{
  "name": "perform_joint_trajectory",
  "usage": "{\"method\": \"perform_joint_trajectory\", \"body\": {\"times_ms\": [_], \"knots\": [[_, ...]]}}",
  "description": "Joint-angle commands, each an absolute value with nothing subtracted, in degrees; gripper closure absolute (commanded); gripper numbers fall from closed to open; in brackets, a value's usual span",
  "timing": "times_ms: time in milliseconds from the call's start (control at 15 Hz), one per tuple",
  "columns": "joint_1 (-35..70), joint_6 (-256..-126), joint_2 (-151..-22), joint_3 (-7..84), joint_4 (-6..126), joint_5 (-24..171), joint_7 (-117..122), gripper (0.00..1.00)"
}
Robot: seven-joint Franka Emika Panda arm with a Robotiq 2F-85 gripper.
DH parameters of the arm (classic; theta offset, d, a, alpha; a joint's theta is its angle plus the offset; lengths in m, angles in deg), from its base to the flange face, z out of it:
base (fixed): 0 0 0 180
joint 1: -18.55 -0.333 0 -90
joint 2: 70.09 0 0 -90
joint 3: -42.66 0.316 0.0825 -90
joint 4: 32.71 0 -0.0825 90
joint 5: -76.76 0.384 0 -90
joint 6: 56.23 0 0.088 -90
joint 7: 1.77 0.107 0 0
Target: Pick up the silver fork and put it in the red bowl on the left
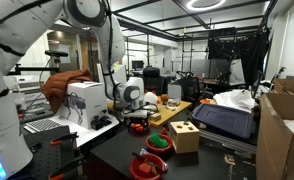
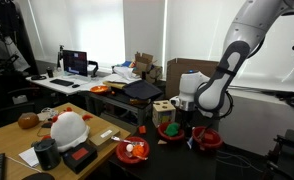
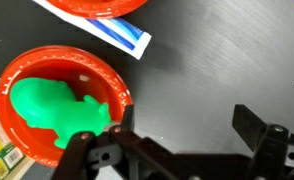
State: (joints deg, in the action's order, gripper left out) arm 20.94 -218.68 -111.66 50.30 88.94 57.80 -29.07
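Observation:
My gripper [image 3: 185,120] is open and empty, low over the black table right next to a red bowl holding a green piece [image 3: 57,110]. It also shows in both exterior views [image 1: 137,120] [image 2: 193,133]. The small red bowl with the orange-red inside [image 2: 132,150] [image 1: 147,167] sits apart from the gripper, near the table's front corner. The silver fork shows in that bowl in the second exterior view.
The green-piece bowl [image 2: 170,128] [image 1: 157,142] stands by a tan wooden box [image 1: 184,135] [image 2: 164,108]. A red bowl with a red inside [image 2: 207,140] sits on the gripper's other side. The wrist view shows another red rim [image 3: 87,6] and a blue-white tube [image 3: 107,32].

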Motion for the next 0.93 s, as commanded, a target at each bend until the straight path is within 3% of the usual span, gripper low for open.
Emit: {"method": "perform_joint_trajectory", "body": {"times_ms": [0, 400, 867], "knots": [[18.3, -222.2, -102.0, 52.2, 101.1, 59.9, -22.7, 0.0], [10.9, -223.9, -93.6, 54.2, 107.9, 63.5, -12.5, 0.0], [-9.8, -228.4, -84.4, 38.4, 113.0, 53.6, 10.0, 0.0]]}}
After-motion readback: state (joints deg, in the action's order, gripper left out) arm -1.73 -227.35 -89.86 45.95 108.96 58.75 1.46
